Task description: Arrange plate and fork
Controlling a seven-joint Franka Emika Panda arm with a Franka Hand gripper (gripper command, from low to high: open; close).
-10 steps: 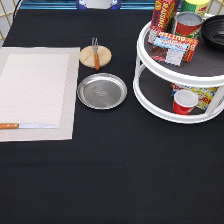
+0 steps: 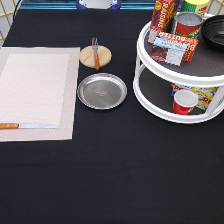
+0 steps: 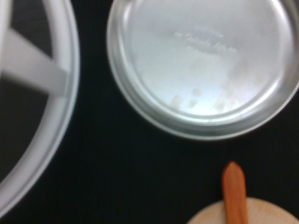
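your gripper does not show in the exterior view, so you cannot tell whether it is spread, pressed together or pinching anything; the wrist view looks straight down on the plate (image 3: 206,65), with the tip of the fork (image 3: 234,192) handle just beside it, so the hand seems to hang above those two. the plate (image 2: 102,90) lies flat on the black table (image 2: 110,170), just beside the placemat's (image 2: 35,90) edge on the exterior view's right and close to the white two-tier turntable (image 2: 165,102). it looks light, stiff and slippery, and the raised rim is likely the only place to pinch it. the fork (image 2: 95,54) rests across the wooden coaster (image 2: 102,56) toward the exterior view's top, tines pointing away; it looks light and rigid, and the wooden handle should give better grip than the metal tines. neither is on the placemat yet, where only the knife (image 2: 27,126) lies near its lower edge. the mat's middle is open room. the turntable's base crowds the plate on one side.
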